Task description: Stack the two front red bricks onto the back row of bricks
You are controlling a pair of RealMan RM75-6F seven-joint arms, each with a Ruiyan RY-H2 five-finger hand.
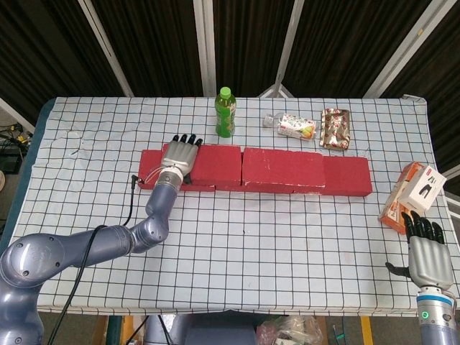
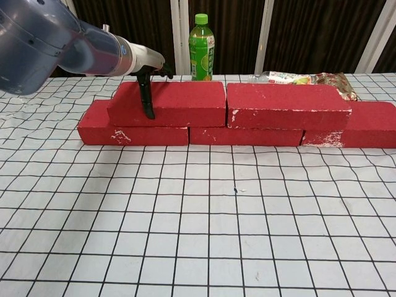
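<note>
Presently, the left hand (image 1: 180, 157) lies flat on the upper left brick (image 2: 170, 103), thumb down its front face and fingers over its top, both upper bricks resting on the back row (image 2: 247, 135), while the right hand (image 1: 428, 259) hovers apart, fingers extended, holding nothing, near the carton (image 1: 412, 195).

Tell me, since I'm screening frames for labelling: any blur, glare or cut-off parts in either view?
Head view: sharp, evenly lit, no glare; right hand near the bottom edge. Chest view: bricks crisp, soft shadows beneath; left arm looms large, cropped at the corner, slightly soft.
</note>
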